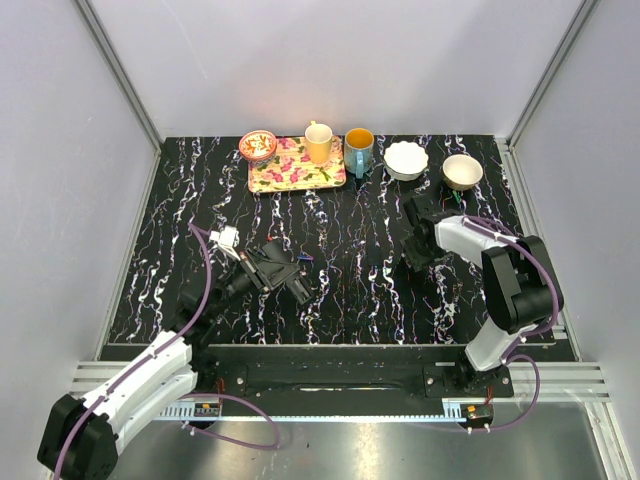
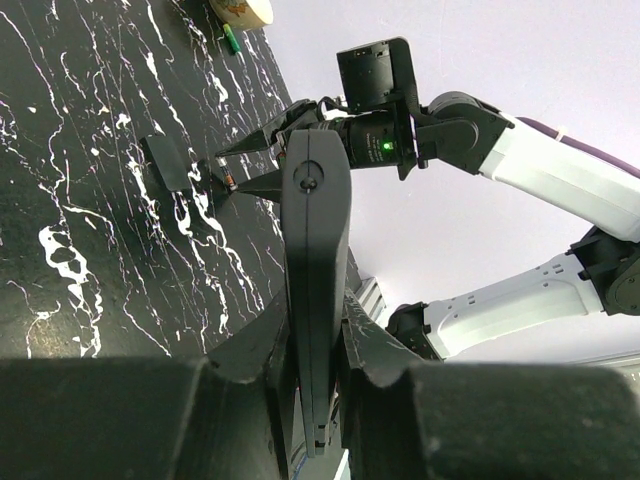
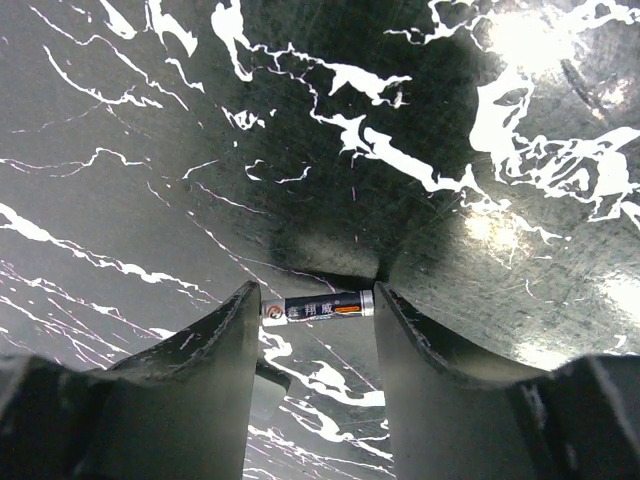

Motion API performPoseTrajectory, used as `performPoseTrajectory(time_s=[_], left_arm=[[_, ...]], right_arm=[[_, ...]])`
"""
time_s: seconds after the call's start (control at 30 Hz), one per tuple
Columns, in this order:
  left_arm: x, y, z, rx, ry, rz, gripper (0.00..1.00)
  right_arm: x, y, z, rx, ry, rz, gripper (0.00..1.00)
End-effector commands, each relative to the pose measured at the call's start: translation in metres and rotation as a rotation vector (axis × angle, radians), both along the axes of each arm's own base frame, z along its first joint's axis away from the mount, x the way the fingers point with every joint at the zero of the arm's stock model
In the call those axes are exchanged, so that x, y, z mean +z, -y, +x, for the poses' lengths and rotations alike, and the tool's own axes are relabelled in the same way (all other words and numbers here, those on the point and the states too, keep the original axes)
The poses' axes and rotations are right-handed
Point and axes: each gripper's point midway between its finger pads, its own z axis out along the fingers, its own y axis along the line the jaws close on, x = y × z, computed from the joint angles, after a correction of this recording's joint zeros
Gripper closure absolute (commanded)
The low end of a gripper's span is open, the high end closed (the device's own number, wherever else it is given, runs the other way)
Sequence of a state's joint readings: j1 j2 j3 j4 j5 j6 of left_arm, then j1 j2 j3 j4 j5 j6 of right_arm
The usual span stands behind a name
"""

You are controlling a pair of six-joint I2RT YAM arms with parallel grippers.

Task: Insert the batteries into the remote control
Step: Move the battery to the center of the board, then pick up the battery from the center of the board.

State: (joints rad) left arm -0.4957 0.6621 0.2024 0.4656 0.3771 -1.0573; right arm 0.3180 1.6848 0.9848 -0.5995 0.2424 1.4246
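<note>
Left gripper clenched on remote. Right gripper grasping battery end to end. This battery not yet inserted; insertion remains. Compartment hidden, loaded count unclear.

Laboratory robot test cell: pale panel walls in aluminium framing enclose a black marbled table; the cabled left arm and right arm stand bolted at its near edge.

We see our left arm reaching forward and low, left gripper clamped tight on the remote control; the right arm is folded (elbow up), right gripper pinching a battery by its ends.
</note>
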Motion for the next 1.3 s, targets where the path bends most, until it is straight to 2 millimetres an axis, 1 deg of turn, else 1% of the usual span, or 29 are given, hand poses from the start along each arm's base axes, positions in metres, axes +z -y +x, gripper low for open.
performPoseTrajectory(time_s=[0.0, 0.07, 0.17, 0.27, 0.33, 0.37, 0.43, 0.47, 0.53, 0.57, 0.63, 0.67, 0.7, 0.73, 0.77, 0.8, 0.83, 0.87, 0.93, 0.97, 1.0, 1.07, 1.1, 1.13, 1.23, 1.27], left_arm=[[0.015, -0.001, 0.003, 0.014, 0.048, -0.034, 1.0], [0.015, 0.0, 0.004, 0.012, 0.049, -0.036, 1.0], [0.014, 0.0, 0.003, 0.004, 0.046, -0.036, 1.0], [0.014, 0.0, 0.002, 0.004, 0.044, -0.041, 1.0], [0.014, 0.0, 0.002, 0.002, 0.047, -0.043, 1.0], [0.014, 0.0, 0.002, 0.004, 0.048, -0.044, 1.0], [0.016, 0.0, 0.002, 0.005, 0.054, -0.047, 1.0], [0.017, 0.0, 0.001, 0.004, 0.055, -0.046, 1.0], [0.016, 0.0, 0.002, 0.009, 0.051, -0.044, 1.0], [0.015, -0.001, 0.002, 0.012, 0.048, -0.041, 1.0], [0.011, 0.0, 0.002, 0.006, 0.04, -0.034, 1.0], [0.009, 0.001, 0.002, 0.004, 0.035, -0.029, 1.0], [0.007, 0.001, 0.001, -0.003, 0.034, -0.024, 1.0], [0.005, 0.002, 0.001, -0.003, 0.033, -0.021, 1.0], [0.002, 0.001, 0.0, -0.005, 0.029, -0.017, 1.0], [0.004, 0.001, -0.001, -0.005, 0.043, -0.021, 1.0], [0.003, 0.001, -0.002, -0.009, 0.046, -0.021, 1.0], [0.002, 0.0, -0.003, -0.009, 0.054, -0.02, 1.0], [0.008, 0.001, -0.007, -0.025, 0.086, -0.03, 1.0], [0.01, 0.001, -0.009, -0.032, 0.101, -0.027, 1.0], [0.011, 0.001, -0.01, -0.037, 0.109, -0.024, 1.0], [0.015, 0.001, -0.011, -0.042, 0.13, -0.016, 1.0], [0.016, 0.001, -0.012, -0.045, 0.135, -0.014, 1.0], [0.016, 0.001, -0.013, -0.044, 0.139, -0.011, 1.0], [0.017, 0.0, -0.013, -0.046, 0.145, -0.011, 1.0], [0.016, 0.001, -0.014, -0.05, 0.145, -0.011, 1.0]], right_arm=[[-0.005, 0.01, -0.007, 0.02, -0.049, -0.071, 0.44], [-0.005, 0.009, -0.009, 0.029, -0.06, -0.068, 0.39], [-0.003, 0.005, -0.008, 0.041, -0.064, -0.051, 0.33], [0.004, 0.002, -0.005, 0.057, -0.062, -0.042, 0.31], [0.018, 0.0, 0.001, 0.077, -0.036, -0.04, 0.31], [0.024, 0.001, 0.001, 0.119, -0.031, -0.057, 0.3], [0.048, 0.0, 0.01, 0.177, 0.033, -0.074, 0.3], [0.056, 0.002, 0.012, 0.274, 0.05, -0.108, 0.3], [0.08, -0.001, 0.022, 0.411, 0.118, -0.148, 0.3], [0.09, -0.002, 0.028, 0.554, 0.15, -0.198, 0.3], [0.105, -0.012, 0.037, 0.747, 0.231, -0.223, 0.33], [0.109, -0.023, 0.042, 0.924, 0.281, -0.236, 0.37], [0.107, -0.026, 0.042, 1.001, 0.289, -0.246, 0.41], [0.098, -0.027, 0.042, 1.058, 0.265, -0.257, 0.45], [0.09, -0.023, 0.039, 1.132, 0.223, -0.282, 0.45], [0.089, -0.027, 0.041, 1.19, 0.217, -0.281, 0.46], [0.075, -0.027, 0.041, 1.221, 0.168, -0.282, 0.48], [0.07, -0.025, 0.042, 1.241, 0.151, -0.293, 0.52], [0.062, -0.032, 0.044, 1.266, 0.142, -0.276, 0.54], [0.059, -0.033, 0.044, 1.28, 0.133, -0.28, 0.55], [0.059, -0.039, 0.046, 1.305, 0.131, -0.287, 0.56], [0.047, -0.036, 0.043, 1.328, 0.061, -0.314, 0.56], [0.046, -0.037, 0.045, 1.338, 0.056, -0.317, 0.55], [0.041, -0.039, 0.042, 1.35, 0.035, -0.316, 0.55], [0.034, -0.037, 0.04, 1.351, 0.006, -0.339, 0.55], [0.032, -0.032, 0.038, 1.344, -0.015, -0.353, 0.55]])
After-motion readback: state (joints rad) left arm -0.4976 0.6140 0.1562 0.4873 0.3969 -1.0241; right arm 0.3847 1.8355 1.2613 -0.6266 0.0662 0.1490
